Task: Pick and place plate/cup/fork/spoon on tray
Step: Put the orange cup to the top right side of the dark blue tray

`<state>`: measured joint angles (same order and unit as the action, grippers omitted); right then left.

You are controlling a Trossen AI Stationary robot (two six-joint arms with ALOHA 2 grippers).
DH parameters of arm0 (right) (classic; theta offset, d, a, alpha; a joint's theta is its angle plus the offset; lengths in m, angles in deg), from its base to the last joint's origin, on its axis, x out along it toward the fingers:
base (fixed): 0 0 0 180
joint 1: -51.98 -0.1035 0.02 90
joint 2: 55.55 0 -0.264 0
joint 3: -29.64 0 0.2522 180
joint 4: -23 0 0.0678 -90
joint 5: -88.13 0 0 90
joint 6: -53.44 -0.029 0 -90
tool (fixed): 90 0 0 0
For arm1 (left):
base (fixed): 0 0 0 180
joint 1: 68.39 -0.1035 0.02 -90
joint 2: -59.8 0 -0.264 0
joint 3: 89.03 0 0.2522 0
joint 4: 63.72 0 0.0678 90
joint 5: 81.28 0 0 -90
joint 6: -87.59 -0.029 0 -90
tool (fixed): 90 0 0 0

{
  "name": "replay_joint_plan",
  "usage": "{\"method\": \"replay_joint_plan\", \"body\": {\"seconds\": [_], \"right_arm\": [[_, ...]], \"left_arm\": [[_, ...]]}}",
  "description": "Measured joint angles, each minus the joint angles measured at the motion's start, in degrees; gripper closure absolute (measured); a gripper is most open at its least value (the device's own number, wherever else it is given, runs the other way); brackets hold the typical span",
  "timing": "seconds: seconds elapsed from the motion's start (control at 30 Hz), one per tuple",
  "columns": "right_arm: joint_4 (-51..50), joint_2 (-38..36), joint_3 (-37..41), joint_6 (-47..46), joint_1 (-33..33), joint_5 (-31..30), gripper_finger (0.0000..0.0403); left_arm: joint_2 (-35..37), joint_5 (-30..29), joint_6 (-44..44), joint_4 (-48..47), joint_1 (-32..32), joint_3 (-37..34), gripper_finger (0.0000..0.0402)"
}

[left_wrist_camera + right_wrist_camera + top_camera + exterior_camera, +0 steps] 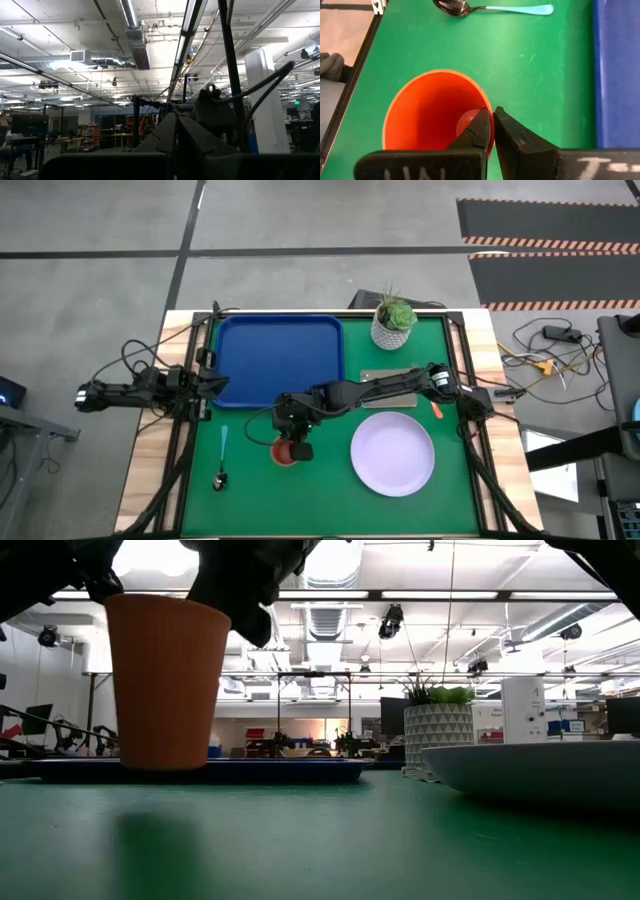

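Between right jaws [490, 125]: cup [427, 115] rim (pinched, upright)

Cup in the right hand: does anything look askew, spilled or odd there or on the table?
Nothing stands out. The right hand pinches the rim of the cup, one finger inside and one outside; the cup hangs upright and looks empty. The spoon lies flat on the mat, the plate sits flat, and the tray holds nothing yet.

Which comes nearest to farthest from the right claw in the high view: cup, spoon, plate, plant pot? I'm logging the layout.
1. Cup, clamped by its rim in the right claw.
2. Plate, on the pot's side.
3. Spoon, on the opposite side; too close to the plate to call.
4. Plant pot, beside the tray.
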<state>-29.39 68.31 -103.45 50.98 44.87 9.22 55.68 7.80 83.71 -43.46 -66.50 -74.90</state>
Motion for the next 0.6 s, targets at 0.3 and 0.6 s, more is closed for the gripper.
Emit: {"method": "replay_joint_plan", "body": {"seconds": [0.3, 0.6], "right_arm": [[-8.1, -0.1, -5.9, 6.3, 2.5, 0.1, 0.0394], [-14.1, -0.7, -9.8, 10.1, 8.5, 0.0, 0.0394]], "left_arm": [[0.0, 0.0, 0.0, 0.1, 0.0, 0.0, 0.0402], [0.0, 0.0, 0.0, 0.3, 0.0, 0.0, 0.0402]]}}
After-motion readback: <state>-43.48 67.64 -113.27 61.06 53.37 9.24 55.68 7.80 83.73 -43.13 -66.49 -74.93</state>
